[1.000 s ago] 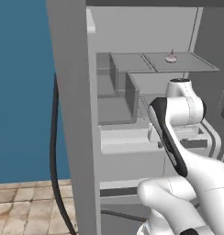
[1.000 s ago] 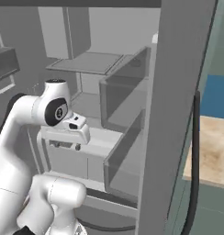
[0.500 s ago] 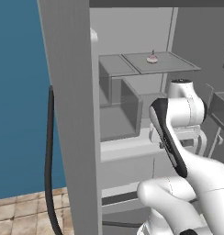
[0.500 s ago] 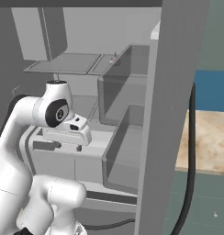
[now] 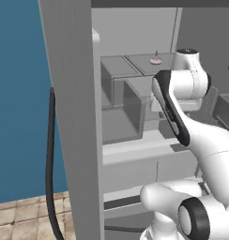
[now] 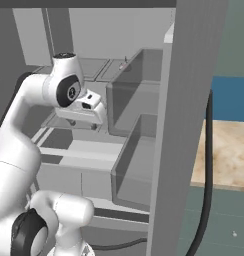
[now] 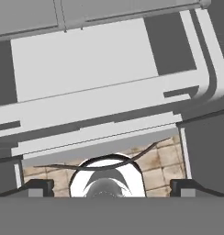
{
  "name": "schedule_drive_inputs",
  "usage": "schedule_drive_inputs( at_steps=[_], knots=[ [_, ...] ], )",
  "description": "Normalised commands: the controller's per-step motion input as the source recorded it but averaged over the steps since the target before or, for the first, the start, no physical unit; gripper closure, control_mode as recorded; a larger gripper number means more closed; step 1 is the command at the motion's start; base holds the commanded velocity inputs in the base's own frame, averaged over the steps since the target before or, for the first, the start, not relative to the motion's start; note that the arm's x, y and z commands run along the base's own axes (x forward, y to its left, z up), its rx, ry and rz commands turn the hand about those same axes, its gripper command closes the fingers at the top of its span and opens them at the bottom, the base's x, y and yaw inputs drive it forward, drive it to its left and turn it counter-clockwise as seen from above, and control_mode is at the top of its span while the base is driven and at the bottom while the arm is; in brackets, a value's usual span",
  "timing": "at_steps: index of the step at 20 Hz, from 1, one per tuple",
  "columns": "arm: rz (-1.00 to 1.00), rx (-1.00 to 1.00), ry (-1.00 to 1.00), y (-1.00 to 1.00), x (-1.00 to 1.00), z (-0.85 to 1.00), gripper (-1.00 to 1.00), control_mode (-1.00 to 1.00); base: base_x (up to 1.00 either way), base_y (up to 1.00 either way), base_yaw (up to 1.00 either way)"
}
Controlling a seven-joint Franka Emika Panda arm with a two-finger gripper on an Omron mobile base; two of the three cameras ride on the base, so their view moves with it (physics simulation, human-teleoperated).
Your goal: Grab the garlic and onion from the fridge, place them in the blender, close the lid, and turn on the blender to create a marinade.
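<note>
While the fridge [image 5: 74,117] is standing with its door swung wide, you are looking at the arm folded up in front of the open cabinet, with the gripper [image 6: 89,112] hanging at mid-shelf height and pointing down, probably because the reach has only just begun. In the hand view the two dark fingertips [image 7: 40,186] are sitting far apart at the bottom corners with nothing between them, so the hand is released and carrying nothing. On the upper shelf [image 5: 135,61] toward the back, a small pale rounded thing with a thin stalk [image 5: 156,59] is resting; I am judging it to be the garlic or the onion, but it is too small to tell which. The door's inner side is carrying boxy bins [image 6: 136,165] with flat grey walls and square edges, matte and plain. A long curved black handle [image 5: 50,164] is running down the door's outer face, smooth and rope-like. The shelves are reading as flat, hard, pale grey slabs.
</note>
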Motion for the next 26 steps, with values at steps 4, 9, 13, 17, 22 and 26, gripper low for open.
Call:
schedule_drive_inputs(
  at_steps=[4, 9, 13, 17, 22, 26],
  knots=[
    [0.0, -0.05, -0.35, -0.3, 0.34, 0.71, -1.0, -1.0, 0.0, 0.0, 0.0],
    [0.0, -0.06, -0.31, -0.15, 0.49, 0.65, -1.0, -1.0, 0.0, 0.0, 0.0],
    [0.0, -0.03, -0.25, -0.21, 0.63, 0.58, -1.0, -1.0, 0.0, 0.0, 0.0],
    [0.0, 0.0, -0.22, -0.08, 0.73, 0.17, -1.0, -1.0, 0.0, 0.0, 0.0],
    [0.0, 0.0, -0.05, -0.07, 0.79, 0.0, -1.0, -1.0, 0.0, 0.0, 0.0],
    [0.0, 0.0, 0.01, -0.33, 0.86, 0.0, -1.0, -1.0, 0.0, 0.0, 0.0]
  ],
)
